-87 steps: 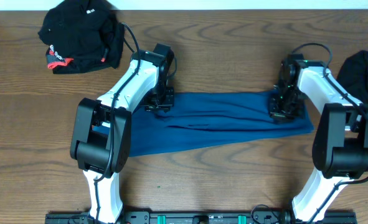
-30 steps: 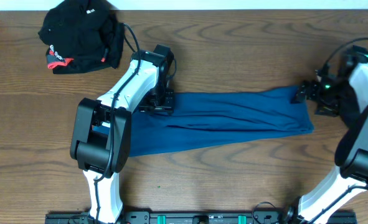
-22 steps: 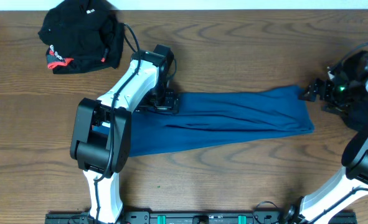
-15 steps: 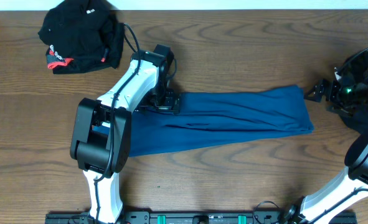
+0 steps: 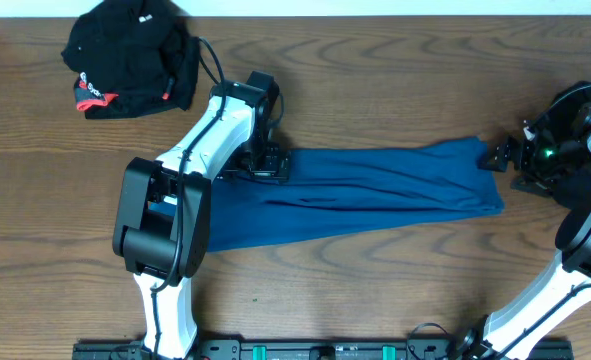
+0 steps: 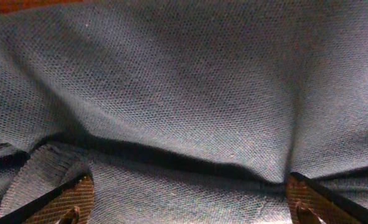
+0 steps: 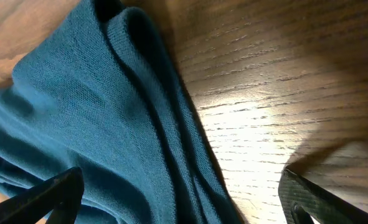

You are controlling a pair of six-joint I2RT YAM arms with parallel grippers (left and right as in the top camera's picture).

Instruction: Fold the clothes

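The teal shirt point(image 5: 375, 190) lay as a long folded band on the table point(image 5: 375, 80). The left gripper point(image 5: 265, 166) sat at the shirt's upper edge, left of the middle, fingers spread wide over the cloth, gripping nothing. The right gripper point(image 5: 503, 158) hung just off the shirt's right end, also wide and empty. A black garment point(image 5: 125, 55) lay well beyond the shirt's left end.

left end effector point(image 5: 266, 167) and right end effector point(image 5: 504, 166) both gape wide.
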